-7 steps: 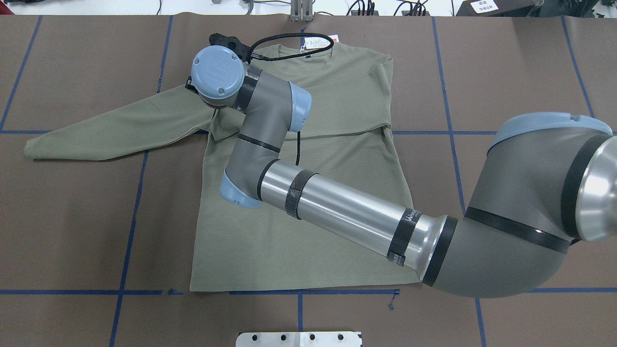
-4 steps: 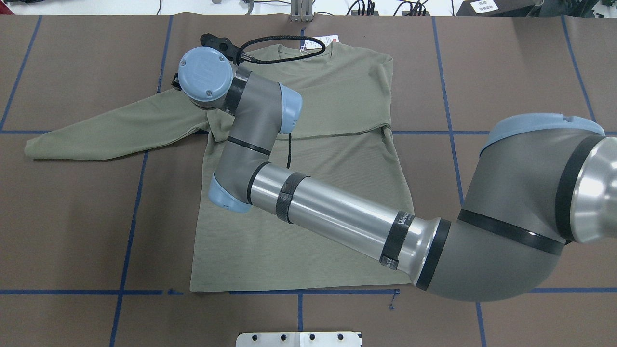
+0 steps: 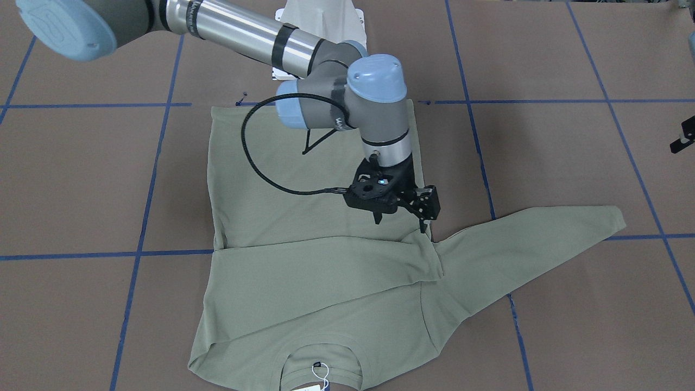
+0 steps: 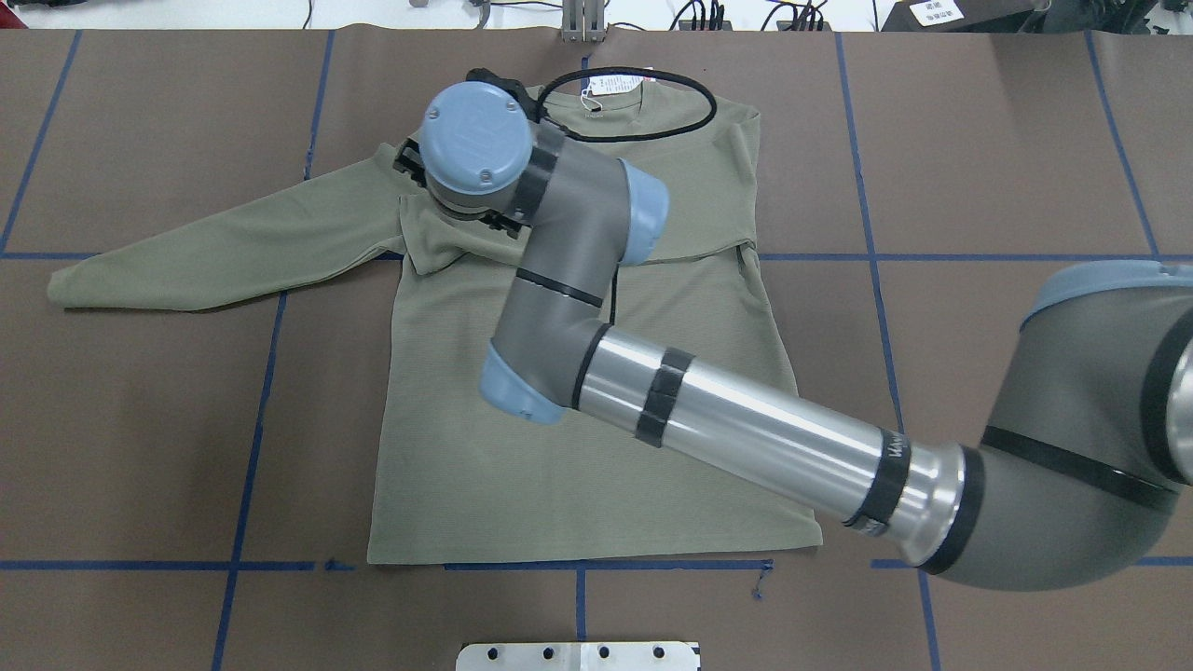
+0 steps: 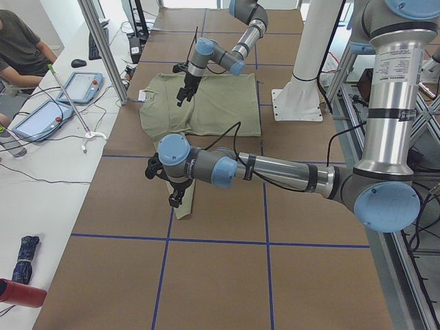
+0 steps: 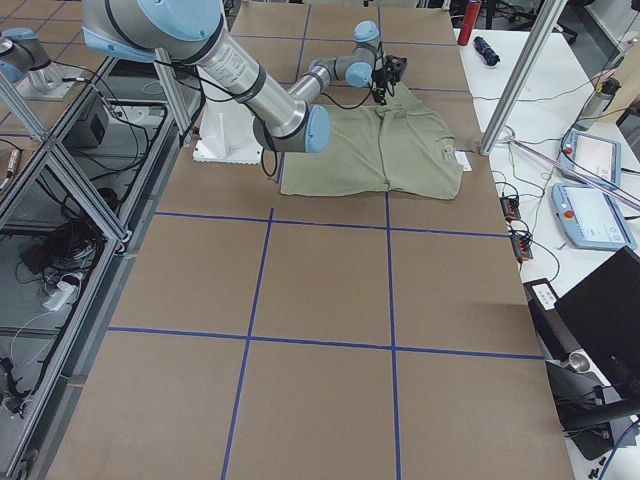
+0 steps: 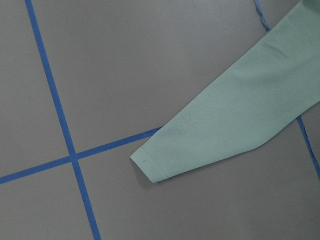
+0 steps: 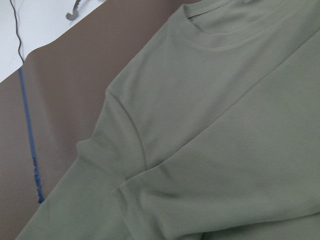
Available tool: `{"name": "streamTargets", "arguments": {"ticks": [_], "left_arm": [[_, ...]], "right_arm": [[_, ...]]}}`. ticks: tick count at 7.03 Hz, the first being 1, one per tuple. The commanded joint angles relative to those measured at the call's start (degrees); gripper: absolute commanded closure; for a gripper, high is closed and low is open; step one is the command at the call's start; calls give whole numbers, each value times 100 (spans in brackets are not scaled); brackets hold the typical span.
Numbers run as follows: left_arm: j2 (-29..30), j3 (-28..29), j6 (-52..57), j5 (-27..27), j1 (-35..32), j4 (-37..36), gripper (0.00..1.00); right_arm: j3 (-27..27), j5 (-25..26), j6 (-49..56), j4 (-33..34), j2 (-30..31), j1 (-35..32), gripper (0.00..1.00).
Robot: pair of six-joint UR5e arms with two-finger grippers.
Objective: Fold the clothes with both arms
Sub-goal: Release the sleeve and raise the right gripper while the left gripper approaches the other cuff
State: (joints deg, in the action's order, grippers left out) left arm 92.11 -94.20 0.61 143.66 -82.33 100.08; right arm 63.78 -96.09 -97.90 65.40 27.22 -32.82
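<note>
Green shirt (image 4: 522, 494) flat, one sleeve folded across; right arm (image 4: 746, 429) above.

Matt sage-green shirt (image 4: 559, 466) of fine ribbed knit cloth. The desk (image 4: 140, 419) has a dull brown paper-like cover with blue tape lines (image 4: 253, 447). The right arm (image 4: 746, 433) shows shiny smooth metal and light-blue plastic caps (image 4: 473, 135).

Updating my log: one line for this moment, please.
right gripper: open over green shirt | left gripper: open | one sleeve folded

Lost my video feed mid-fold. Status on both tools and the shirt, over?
Right tool open, empty, above sage-green long-sleeved knit shirt. Left tool over outstretched sleeve cuff, open, empty. Shirt flat, one sleeve folded across chest. No obstruction seen.
</note>
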Motion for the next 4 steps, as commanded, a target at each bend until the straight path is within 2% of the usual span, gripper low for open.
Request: {"name": "streamTargets", "arguments": {"ticks": [1,2,3,4], "left_arm": [[226,1274,-916,-40,375,1427,2],[411,1621,-1853,-57,645,1966,6],[613,1824,-2315,-222,1109,2128,6],[780,2139,-2346,-433,1218,2156,10]], "right_arm": [[1254,-899,557,123,1324,-600,1],[1886,-999,996,79,1991,-794,1],[2154,-1226,1314,70,2390,-970,1],[2348,-1402,1439,70,2637,-1094,1]]}}
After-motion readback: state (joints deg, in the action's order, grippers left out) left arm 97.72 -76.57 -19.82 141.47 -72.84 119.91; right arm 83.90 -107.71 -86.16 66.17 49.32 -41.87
